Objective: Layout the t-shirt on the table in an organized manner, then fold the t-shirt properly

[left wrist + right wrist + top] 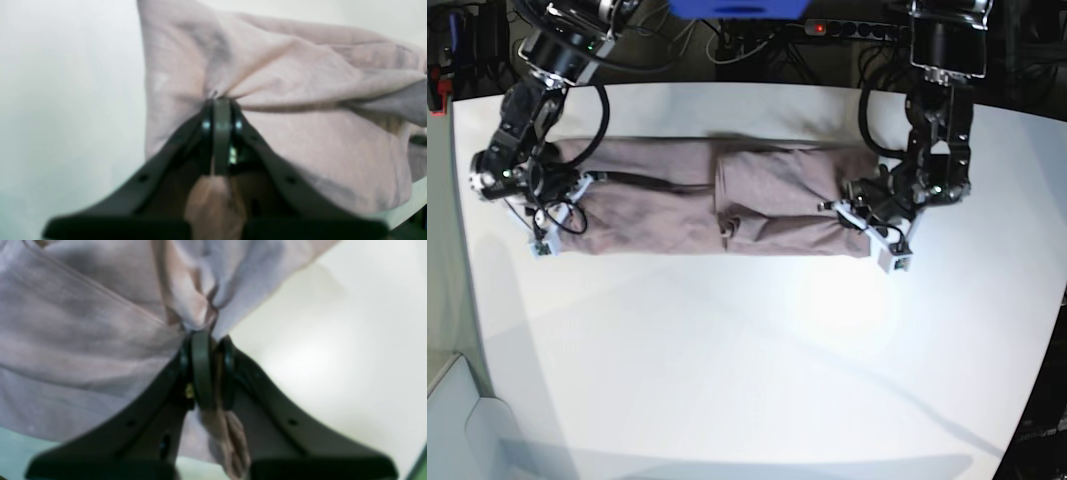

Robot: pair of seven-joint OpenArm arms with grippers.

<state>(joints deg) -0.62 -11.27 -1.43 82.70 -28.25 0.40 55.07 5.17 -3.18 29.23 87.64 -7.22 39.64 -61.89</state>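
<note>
T-shirt cloth lies stretched in a long, narrow band across the far half of the white table, partly folded lengthwise, with a crease bump near its middle. At each end a hand pinches it: the left hand is clamped tight on a bunched fold, and the right hand is closed on a gather at the opposite end. Uneven pulling could skew the band or slip thin fabric free. No containers appear.

You see the soft short-sleeved cloth t-shirt stretched on the broad smooth table, between left gripper and right gripper.
</note>
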